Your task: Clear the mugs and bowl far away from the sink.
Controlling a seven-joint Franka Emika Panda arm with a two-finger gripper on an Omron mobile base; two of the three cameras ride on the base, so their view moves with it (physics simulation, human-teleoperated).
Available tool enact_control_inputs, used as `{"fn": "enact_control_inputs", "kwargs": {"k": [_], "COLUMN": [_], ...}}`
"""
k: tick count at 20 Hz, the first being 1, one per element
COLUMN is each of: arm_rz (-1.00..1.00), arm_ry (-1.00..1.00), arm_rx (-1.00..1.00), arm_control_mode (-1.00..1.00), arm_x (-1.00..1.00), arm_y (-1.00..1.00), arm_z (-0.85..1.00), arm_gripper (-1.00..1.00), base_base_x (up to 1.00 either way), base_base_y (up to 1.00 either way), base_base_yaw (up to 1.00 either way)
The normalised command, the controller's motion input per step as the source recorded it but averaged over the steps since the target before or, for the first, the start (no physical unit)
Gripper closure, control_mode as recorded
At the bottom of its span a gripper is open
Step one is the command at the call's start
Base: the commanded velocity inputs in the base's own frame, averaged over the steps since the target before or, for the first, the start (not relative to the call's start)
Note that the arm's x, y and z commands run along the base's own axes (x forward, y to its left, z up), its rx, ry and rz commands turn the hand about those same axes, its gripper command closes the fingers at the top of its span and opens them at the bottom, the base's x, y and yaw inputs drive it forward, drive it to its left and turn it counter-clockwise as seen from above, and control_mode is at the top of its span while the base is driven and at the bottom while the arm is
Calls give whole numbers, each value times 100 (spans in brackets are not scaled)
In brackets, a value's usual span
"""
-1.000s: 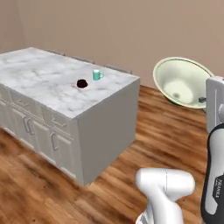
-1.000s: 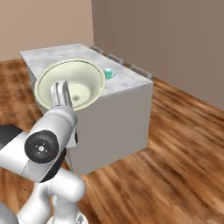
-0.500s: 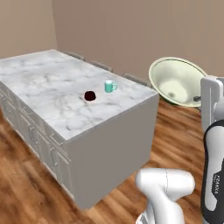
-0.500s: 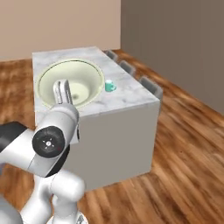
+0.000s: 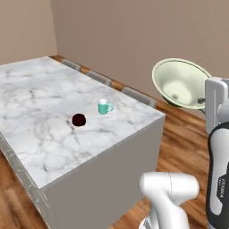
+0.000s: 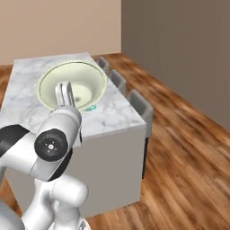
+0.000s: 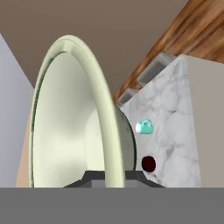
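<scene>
Base rolled closer; island counter [image 5: 53, 129] looms larger. My gripper [image 7: 110, 177] clamps bowl [image 5: 181, 83] rim, tilted, airborne. Teal mug [image 5: 104, 107], maroon mug [image 5: 78, 120] at 10 o'clock. Risk: bowl slipping, clipping counter edge.

White rounded arm [image 6: 54, 179] with dark joints and grey lettering.

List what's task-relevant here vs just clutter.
Task things:
- bowl, held up off the counter in the gripper
- teal mug on the marble island
- dark maroon mug beside it

Just there:
- marble island
- chairs along its far side
- wood floor
</scene>
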Motion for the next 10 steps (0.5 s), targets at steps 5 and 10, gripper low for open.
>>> {"fn": "enact_control_inputs", "kwargs": {"k": [5, 10], "arm_rz": [0, 0], "arm_ry": [0, 0], "arm_rx": [0, 0], "arm_control_mode": [100, 100], "arm_x": [0, 0], "arm_y": [0, 0], "arm_z": [0, 0], "arm_gripper": [100, 100], "base_base_x": [100, 90], "base_base_y": [-25, -12], "base_base_yaw": [7, -3]}}
